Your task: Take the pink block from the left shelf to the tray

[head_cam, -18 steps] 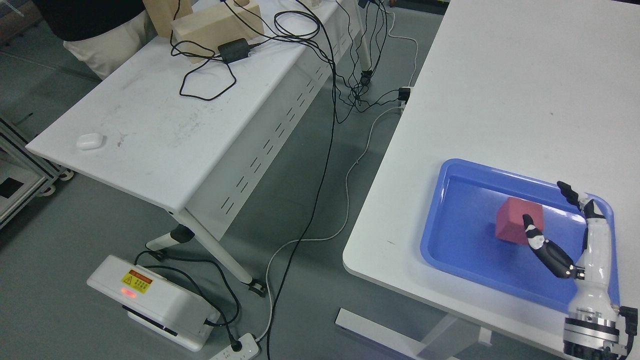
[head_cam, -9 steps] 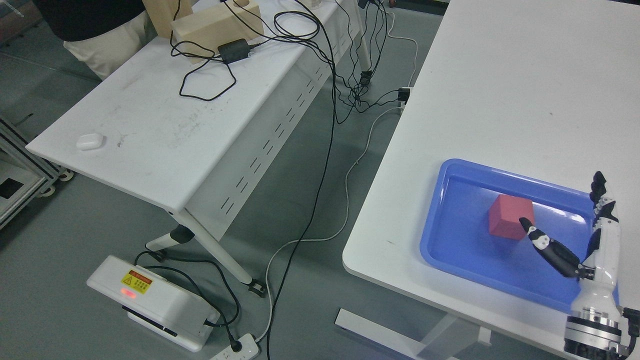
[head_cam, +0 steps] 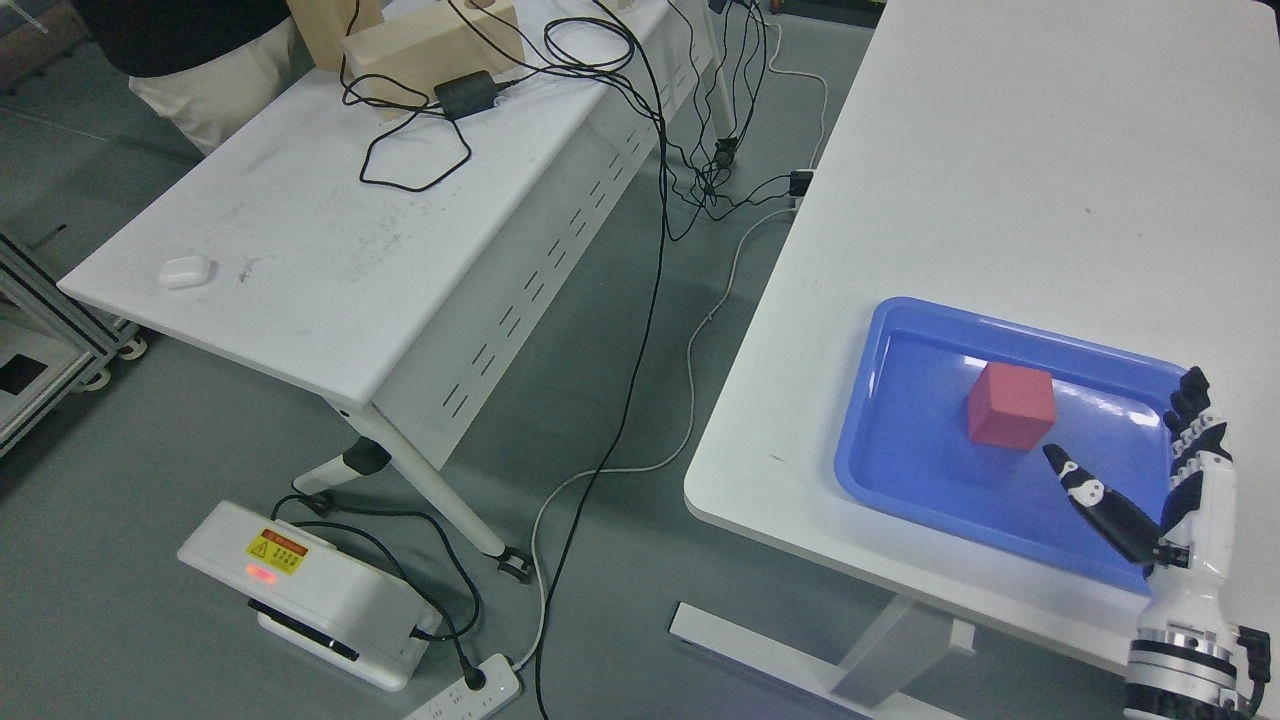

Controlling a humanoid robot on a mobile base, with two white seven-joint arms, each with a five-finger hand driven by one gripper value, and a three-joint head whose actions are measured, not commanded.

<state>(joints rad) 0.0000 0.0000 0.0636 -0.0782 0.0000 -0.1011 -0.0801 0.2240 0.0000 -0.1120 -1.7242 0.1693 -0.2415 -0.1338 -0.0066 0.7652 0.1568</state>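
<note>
Letting go and pulling clear: right robot hand [head_cam: 1150, 470] now spreading wide, thumb pointing toward the upper left and the other fingers [head_cam: 1192, 415] fanned upward at the right edge of the frame, holding nothing. Half a second back, thumb tip touching the lower right corner of the pink block; a full second back, thumb tip touching its right side, the other fingers clear of it. Now showing a clear strip of blue between thumb tip and block, so contact broken. Whole picture also shifting slightly between frames, hence camera moving a little; block settling flat rather than travelling.

Pink block [head_cam: 1011, 405] sitting upright on the floor of the blue tray [head_cam: 905, 480], toward the upper middle of it, near the far rim but not touching any wall. Tray resting at the lower right of the frame on the white surface [head_cam: 1000, 180].

Reading this as the delivery done: block inside the tray, released, standing on its own. Only the withdrawal seemingly remaining, with the thumb needing to stay off the block's near corner to avoid nudging it.

Relative placing: block lying up and to the left of the robot hand, near the thumb tip yet apart from it; fingers standing over the tray's right rim, farther from the block. Left robot hand not showing anywhere in frame
</note>
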